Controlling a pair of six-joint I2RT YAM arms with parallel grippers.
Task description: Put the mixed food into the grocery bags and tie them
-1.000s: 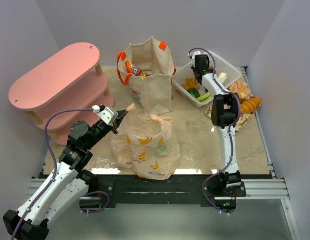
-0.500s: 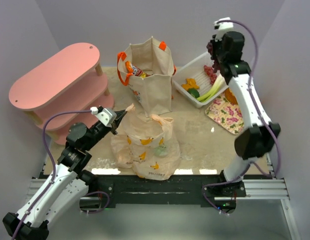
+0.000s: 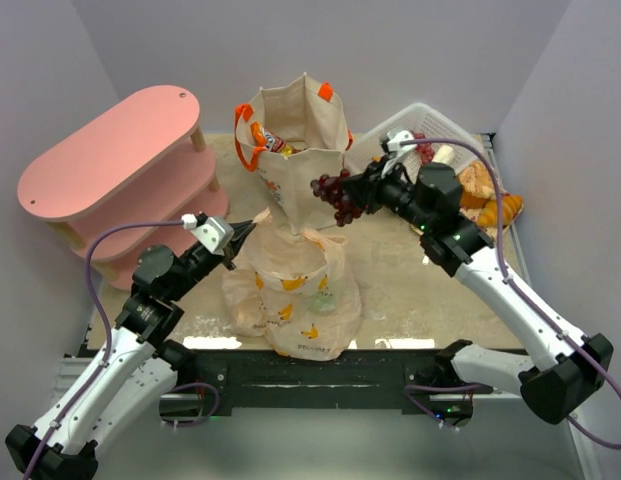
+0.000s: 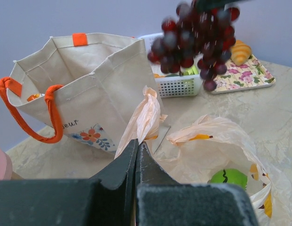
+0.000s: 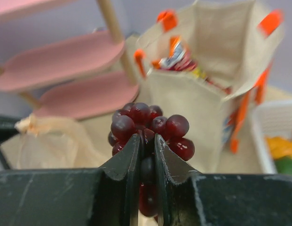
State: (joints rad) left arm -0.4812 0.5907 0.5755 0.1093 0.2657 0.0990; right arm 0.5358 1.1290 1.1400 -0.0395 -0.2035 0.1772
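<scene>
Reading first: on the front of the canvas tote the left wrist camera is catching the letters "seur" above a small flower print, the start of the word cut off by an orange handle; a line of small print is running along the near edge of the plastic bag, too small to read, and the lettering on the shiny snack packet poking up inside the tote is too blurred as well. Now the tools. The left gripper is sitting fully closed, its jaws pinching a twisted peach strip of the plastic bag's rim and holding it up, so the bag's mouth is gaping beside it with a green round vegetable lying inside. The right gripper is standing nearly closed, only a narrow slot between the fingers, and it is clamping the dark grapes by the middle of the bunch, berries bulging above and below the fingertips. The grapes are hanging in mid-air at the tote's right front corner, just above the plastic bag's far rim, touching neither bag. Off to the right, the white basket is resting on the table with golden bread just beside it.
</scene>
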